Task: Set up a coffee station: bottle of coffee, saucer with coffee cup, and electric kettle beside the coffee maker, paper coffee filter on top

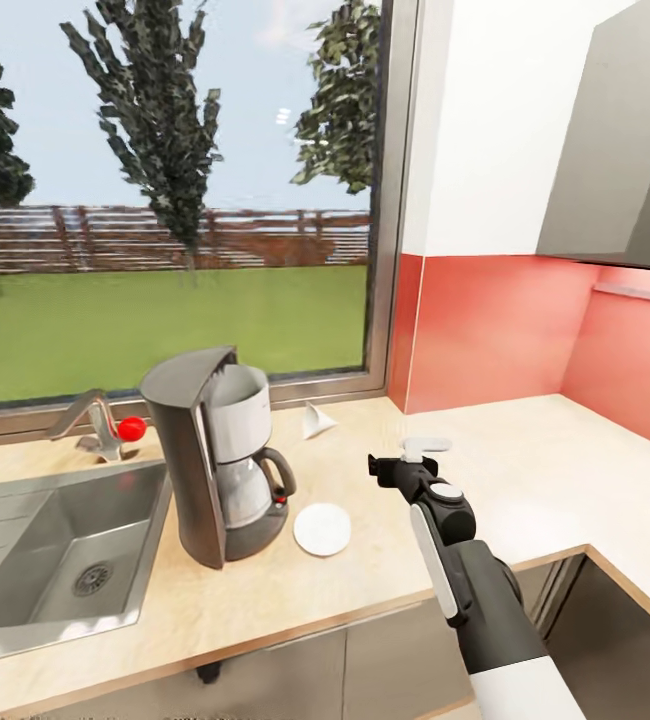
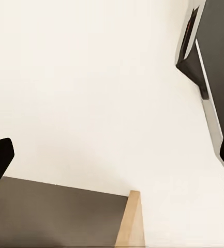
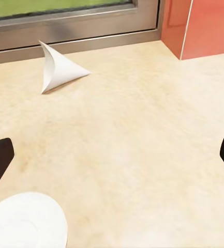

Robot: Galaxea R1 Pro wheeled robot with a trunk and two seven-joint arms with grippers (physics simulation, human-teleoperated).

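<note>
Head view puts your right gripper [image 1: 405,462] over the kitchen countertop [image 1: 525,470], right of the coffee maker [image 1: 220,455]; its fingers are spread wide with nothing between them. The saucer [image 1: 322,529] lies flat just right of the machine's base, and the paper coffee filter [image 1: 315,420] lies tipped on its side farther back by the window. Your left gripper [image 2: 112,155] is also open, facing a pale wall. If you go for the filter next, the risk is crushing or skidding it (thin paper, resting on one edge) should the fingers close off-centre. A low sweep could also knock the saucer
</note>
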